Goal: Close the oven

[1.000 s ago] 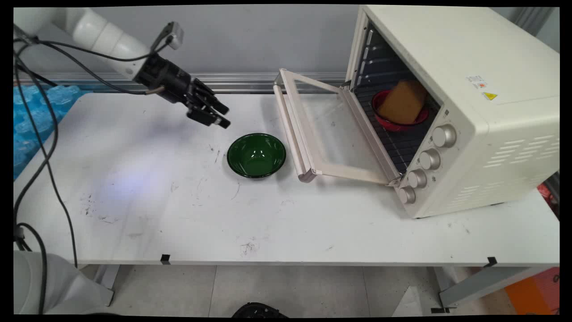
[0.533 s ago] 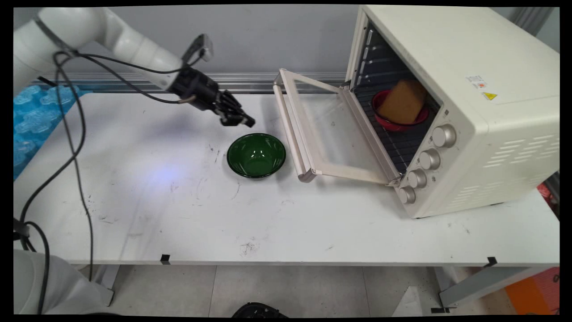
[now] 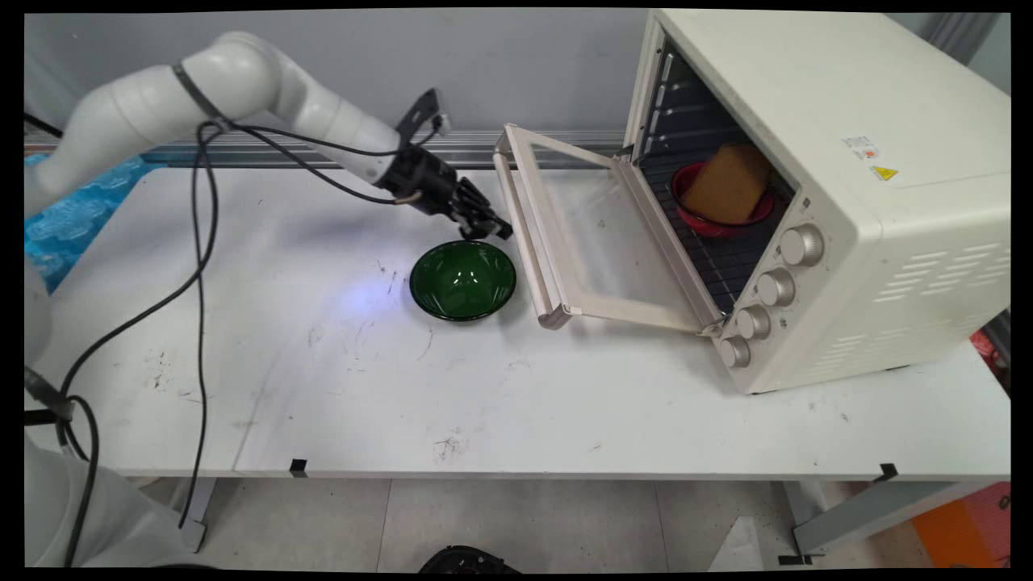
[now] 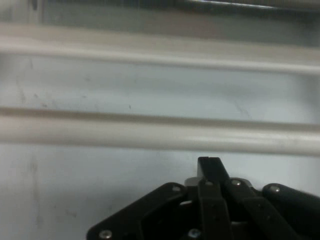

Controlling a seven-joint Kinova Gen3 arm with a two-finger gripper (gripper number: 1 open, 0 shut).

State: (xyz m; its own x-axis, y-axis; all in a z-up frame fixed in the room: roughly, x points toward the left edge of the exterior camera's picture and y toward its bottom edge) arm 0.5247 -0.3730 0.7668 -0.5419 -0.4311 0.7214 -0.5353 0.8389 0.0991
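Gripper (image 3: 494,231): fingers pressed together, holding nothing, poised just above the far rim of green bowl (image 3: 462,280); beside handle bar of open oven door (image 3: 524,242); white oven (image 3: 807,186) at right, containing red bowl (image 3: 700,218) with brown block (image 3: 729,187); all on white table (image 3: 323,387)

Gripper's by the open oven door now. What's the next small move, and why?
Probably nudge the gripper toward the door handle: its fingers look shut, and the bar lies just ahead across the hand view, apparently untouched. Hold height, since the green bowl sits close below.
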